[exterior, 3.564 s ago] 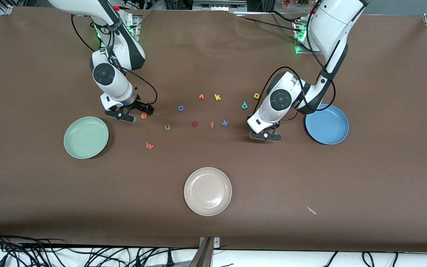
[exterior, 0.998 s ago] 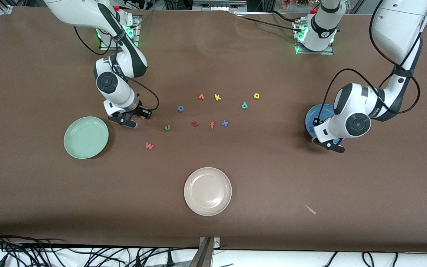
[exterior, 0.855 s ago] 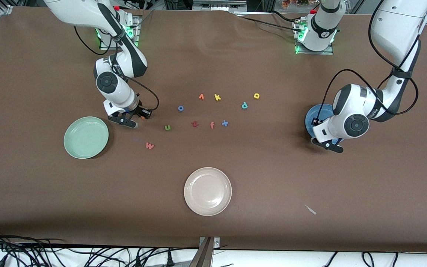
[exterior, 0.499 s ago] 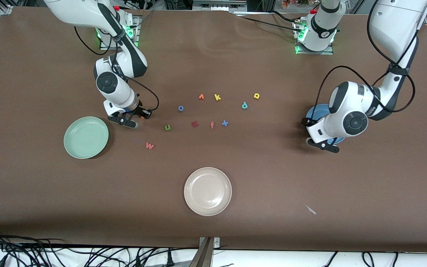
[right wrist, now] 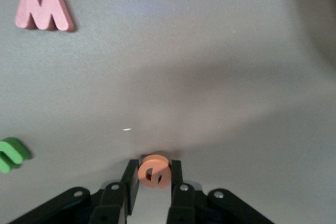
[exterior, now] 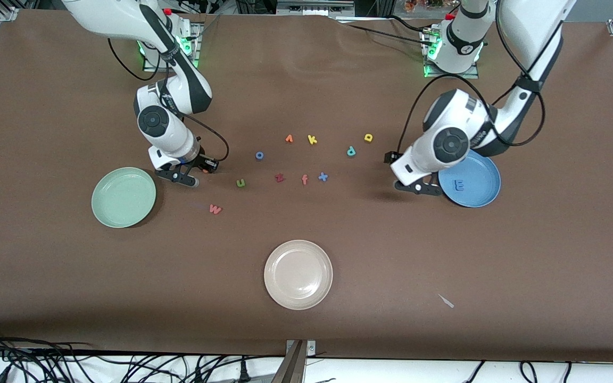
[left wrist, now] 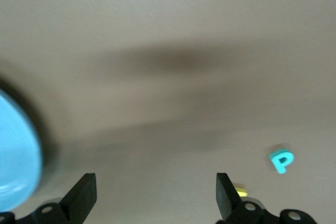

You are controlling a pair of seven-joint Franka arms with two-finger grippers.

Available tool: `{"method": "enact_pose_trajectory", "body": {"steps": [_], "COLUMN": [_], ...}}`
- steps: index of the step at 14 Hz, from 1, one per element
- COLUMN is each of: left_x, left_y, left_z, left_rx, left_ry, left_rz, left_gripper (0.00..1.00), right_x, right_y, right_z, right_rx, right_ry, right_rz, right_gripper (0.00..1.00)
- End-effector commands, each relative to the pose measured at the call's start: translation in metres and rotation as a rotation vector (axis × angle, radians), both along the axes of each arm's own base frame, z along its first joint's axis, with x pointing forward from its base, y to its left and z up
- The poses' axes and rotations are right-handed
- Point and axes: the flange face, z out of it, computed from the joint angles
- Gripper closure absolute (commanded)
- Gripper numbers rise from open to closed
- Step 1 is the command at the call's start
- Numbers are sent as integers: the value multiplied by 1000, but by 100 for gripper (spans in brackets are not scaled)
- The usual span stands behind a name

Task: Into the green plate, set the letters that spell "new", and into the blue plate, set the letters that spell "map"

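Observation:
My right gripper (exterior: pixel 198 173) is low at the table beside the green plate (exterior: pixel 123 197), shut on the orange "e" (right wrist: pixel 155 171). The green "n" (exterior: pixel 240 183) and pink "w" (exterior: pixel 215 209) lie on the table near it, and both show in the right wrist view, the "n" (right wrist: pixel 11 154) and the "w" (right wrist: pixel 44 11). The blue "m" (exterior: pixel 460 185) lies in the blue plate (exterior: pixel 479 167). Beside that plate my left gripper (exterior: pixel 417 189) hangs open and empty over bare table. The teal "p" (exterior: pixel 351 151) and yellow "a" (exterior: pixel 369 138) lie farther from the camera.
A cream plate (exterior: pixel 298 274) sits nearest the camera. Mid-table lie a blue "o" (exterior: pixel 259 155), an orange letter (exterior: pixel 289 139), a yellow "k" (exterior: pixel 312 140), a dark red "z" (exterior: pixel 279 177), an orange "f" (exterior: pixel 304 180) and a blue "x" (exterior: pixel 323 176).
My left gripper opened over the blue plate, left the blue "m" in it and swung off toward the table's middle. My right gripper closed on the orange "e".

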Motion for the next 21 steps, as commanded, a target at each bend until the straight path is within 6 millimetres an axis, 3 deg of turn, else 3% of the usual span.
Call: {"method": "enact_pose_trajectory", "body": {"steps": [1,3,7,12,13,15,17,18,19,21], "left_x": [-42,-64,-105,-122,-124,-129,-131,-133,-135,-136], "left_y": [-2,-18,-40,-55,-57,-63,-69,-72,-75,-75], "left_z": [-6,-17,-36,-56,-57,-59,-64,-67,-68,-69], "left_rx": [-6,-16,-12,-48,-46,-44,-64,-65,-63,-63], "left_ry": [-79,-92,-68,-61,-59,-53,-63,-58,-56,-53], "left_rz": [29,55,48,56,59,63,78,81,84,83], "left_gripper": [0,0,0,0,2,15,15,15,15,15], "right_x": [23,34,49,69,73,83,92,94,96,99], "right_y": [-8,-25,-78,-157,-167,-187,-205,-205,-205,-201], "right_z": [32,43,48,46,46,40,36,34,33,39], "right_rx": [-26,-49,-57,-63,-64,-65,-63,-61,-57,-53], "right_ry": [37,91,102,98,95,96,96,95,93,84], "right_rz": [-5,15,80,175,188,194,209,204,188,158], "right_gripper": [87,87,87,87,87,86,82,59,3,0]}}
